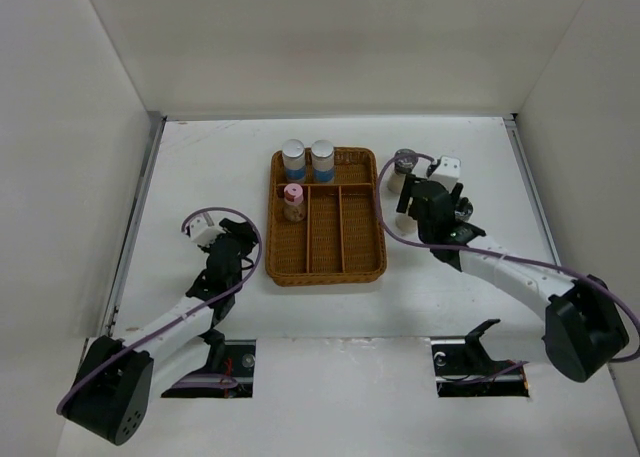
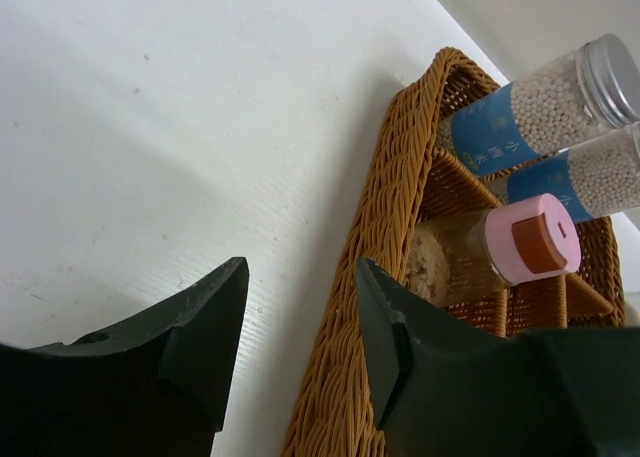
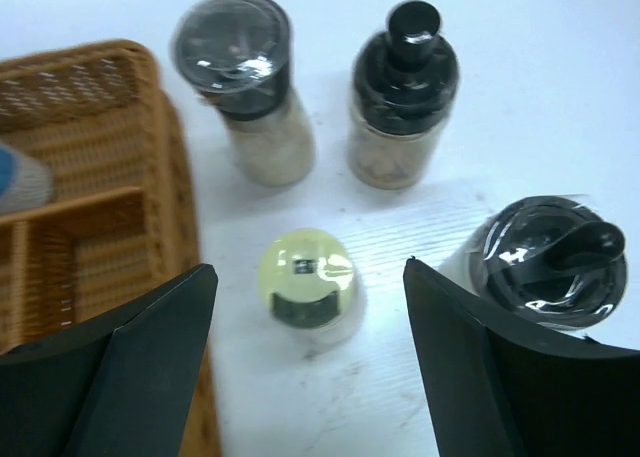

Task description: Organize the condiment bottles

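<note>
Three condiment bottles stand in the wicker tray (image 1: 327, 274): two silver-capped with blue labels (image 1: 293, 157) (image 1: 323, 155) and one pink-capped (image 1: 293, 199). Right of the tray stand several more on the table: a yellow-green-capped one (image 3: 307, 282) and three black-capped ones (image 3: 245, 77) (image 3: 403, 87) (image 3: 550, 262). My right gripper (image 3: 308, 267) hangs open over the yellow-green cap, one jaw on each side, not touching it. My left gripper (image 2: 302, 277) sits left of the tray by its rim (image 2: 385, 227), jaws apart and empty; the pink-capped bottle (image 2: 520, 247) shows beyond.
The tray has three long front compartments and one wide back one. White walls enclose the table on the left, back and right. The black-capped bottle (image 1: 405, 160) stands just beyond my right gripper (image 1: 405, 189).
</note>
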Available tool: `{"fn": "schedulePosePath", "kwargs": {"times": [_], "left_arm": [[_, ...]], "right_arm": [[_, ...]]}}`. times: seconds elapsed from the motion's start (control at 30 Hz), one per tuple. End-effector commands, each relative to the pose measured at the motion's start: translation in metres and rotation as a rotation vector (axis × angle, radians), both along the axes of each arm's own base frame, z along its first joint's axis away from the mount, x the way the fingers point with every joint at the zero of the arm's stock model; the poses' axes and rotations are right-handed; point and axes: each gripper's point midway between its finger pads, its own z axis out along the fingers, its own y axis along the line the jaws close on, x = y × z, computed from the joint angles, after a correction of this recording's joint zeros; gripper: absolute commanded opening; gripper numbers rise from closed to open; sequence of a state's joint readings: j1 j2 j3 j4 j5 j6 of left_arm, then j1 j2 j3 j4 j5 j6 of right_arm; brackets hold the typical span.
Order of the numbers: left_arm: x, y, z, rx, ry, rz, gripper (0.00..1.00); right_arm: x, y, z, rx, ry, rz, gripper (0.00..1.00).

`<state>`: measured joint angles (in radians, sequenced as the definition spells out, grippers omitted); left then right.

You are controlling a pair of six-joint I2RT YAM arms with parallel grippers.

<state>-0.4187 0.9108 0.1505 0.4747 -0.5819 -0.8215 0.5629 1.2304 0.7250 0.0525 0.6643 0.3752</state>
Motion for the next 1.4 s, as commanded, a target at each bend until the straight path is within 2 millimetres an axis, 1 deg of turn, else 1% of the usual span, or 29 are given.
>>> {"fn": "schedulePosePath", "kwargs": {"times": [0.0, 0.17, 0.23, 0.3, 0.37, 0.43, 0.47, 0.53, 0.6, 0.63, 0.67, 0.73, 0.8, 0.83, 0.87, 0.9, 0.97, 1.1, 1.17, 1.23, 1.37], "left_arm": [[0.007, -0.009, 0.012, -0.086, -0.054, -0.03, 0.46], [0.007, -0.004, 0.014, -0.098, -0.07, -0.018, 0.46], [0.006, -0.004, 0.015, -0.1, -0.074, -0.019, 0.47], [0.007, -0.004, 0.013, -0.097, -0.067, -0.018, 0.48], [0.007, -0.005, 0.011, -0.095, -0.059, -0.021, 0.48], [0.008, -0.006, 0.011, -0.098, -0.059, -0.027, 0.48], [0.008, -0.006, 0.011, -0.097, -0.059, -0.025, 0.49], [0.007, -0.005, 0.011, -0.098, -0.059, -0.025, 0.49], [0.007, -0.004, 0.012, -0.099, -0.063, -0.022, 0.49], [0.007, -0.005, 0.012, -0.1, -0.064, -0.025, 0.49], [0.007, -0.005, 0.012, -0.098, -0.063, -0.022, 0.5], [0.008, -0.005, 0.011, -0.097, -0.057, -0.024, 0.5], [0.008, -0.005, 0.01, -0.101, -0.056, -0.022, 0.51], [0.008, -0.006, 0.011, -0.106, -0.062, -0.025, 0.51], [0.008, -0.006, 0.012, -0.107, -0.064, -0.025, 0.52], [0.008, -0.006, 0.012, -0.107, -0.067, -0.026, 0.52], [0.007, -0.005, 0.011, -0.107, -0.067, -0.024, 0.52], [0.005, -0.004, 0.015, -0.111, -0.083, -0.025, 0.53], [0.005, -0.002, 0.014, -0.11, -0.083, -0.022, 0.53], [0.004, -0.002, 0.014, -0.112, -0.083, -0.023, 0.53], [0.005, -0.002, 0.013, -0.114, -0.079, -0.024, 0.53]], "right_arm": [[0.012, -0.007, 0.003, -0.045, 0.021, -0.03, 0.83], [0.022, -0.002, -0.013, -0.045, 0.063, -0.005, 0.82], [0.028, -0.003, -0.02, -0.034, 0.073, -0.01, 0.79], [0.035, -0.001, -0.024, -0.014, 0.072, -0.005, 0.75], [0.045, 0.001, -0.028, -0.006, 0.079, -0.001, 0.64], [0.049, 0.002, -0.027, -0.006, 0.078, -0.006, 0.52], [0.049, 0.002, -0.024, -0.003, 0.067, -0.008, 0.48], [0.047, 0.0, -0.011, 0.005, 0.037, -0.018, 0.44], [0.043, -0.007, 0.01, 0.013, -0.01, -0.037, 0.43], [0.038, -0.006, 0.027, 0.023, -0.051, -0.04, 0.43], [0.035, -0.003, 0.036, 0.03, -0.072, -0.031, 0.42], [0.029, 0.018, 0.059, 0.067, -0.124, 0.03, 0.42], [0.026, 0.05, 0.071, 0.092, -0.137, 0.125, 0.42], [0.025, 0.068, 0.074, 0.102, -0.136, 0.171, 0.42], [0.025, 0.089, 0.077, 0.113, -0.136, 0.224, 0.42], [0.024, 0.103, 0.077, 0.118, -0.136, 0.253, 0.42], [0.027, 0.137, 0.081, 0.138, -0.145, 0.322, 0.42], [0.029, 0.185, 0.084, 0.173, -0.149, 0.432, 0.41], [0.032, 0.204, 0.081, 0.171, -0.143, 0.463, 0.41], [0.036, 0.217, 0.075, 0.16, -0.131, 0.48, 0.41], [0.043, 0.233, 0.056, 0.16, -0.095, 0.502, 0.42]]}}
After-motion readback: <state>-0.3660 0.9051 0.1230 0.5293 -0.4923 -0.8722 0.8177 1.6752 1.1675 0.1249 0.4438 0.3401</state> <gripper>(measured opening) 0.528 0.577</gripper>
